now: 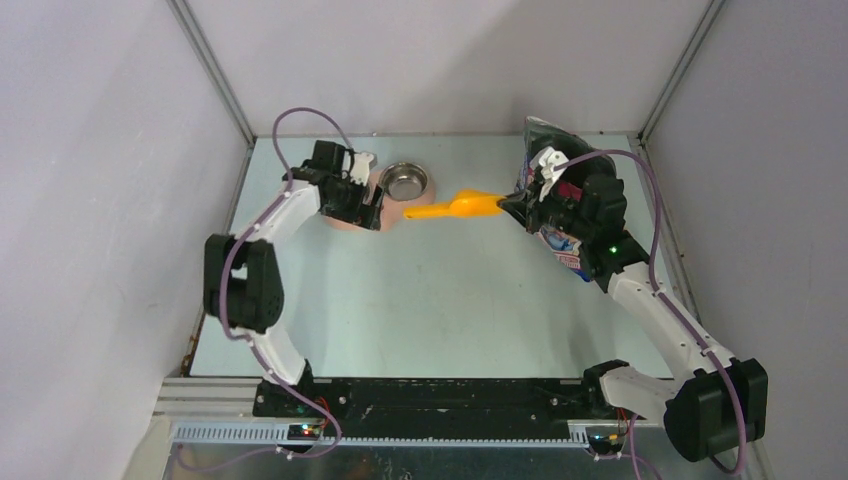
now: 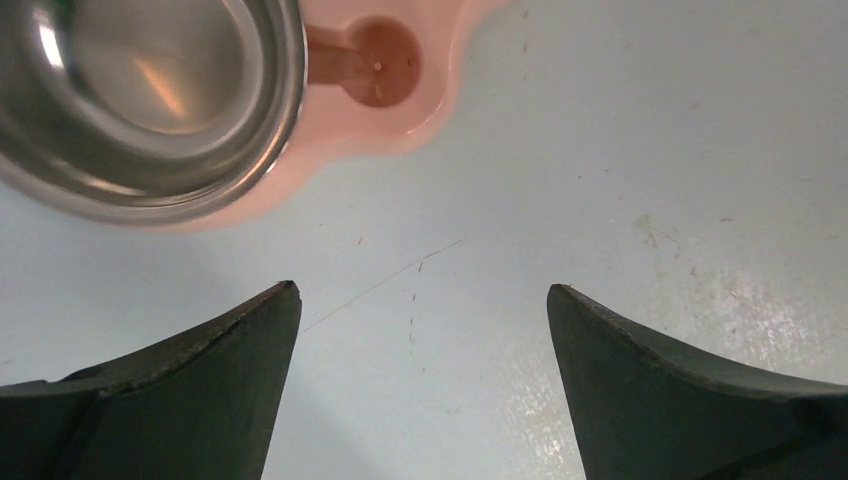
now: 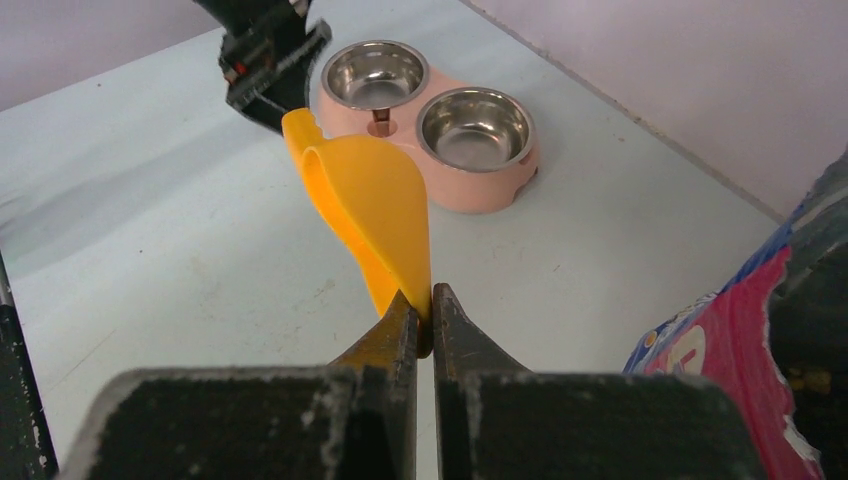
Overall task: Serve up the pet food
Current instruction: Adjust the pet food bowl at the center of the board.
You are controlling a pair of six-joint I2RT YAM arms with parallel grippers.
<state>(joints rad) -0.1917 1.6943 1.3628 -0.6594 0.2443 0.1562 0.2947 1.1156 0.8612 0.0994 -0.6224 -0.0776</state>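
Currently right claw [image 3: 432, 300] pinching yellow scoop [image 3: 375, 200] edge; left claw [image 2: 424, 300] spread, empty, near feeder [image 3: 490, 197]. We hold scoop level beside bag, almost still.

Yellow plastic scoop [image 3: 375, 215] sticks out straight ahead of the right gripper [image 3: 432, 300]; beyond its far end, on the pale table [image 3: 180, 280], stands a pink twin-bowl feeder [image 3: 480, 195].

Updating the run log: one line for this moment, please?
left hand open near feeder | right hand shut on scoop | bowls empty
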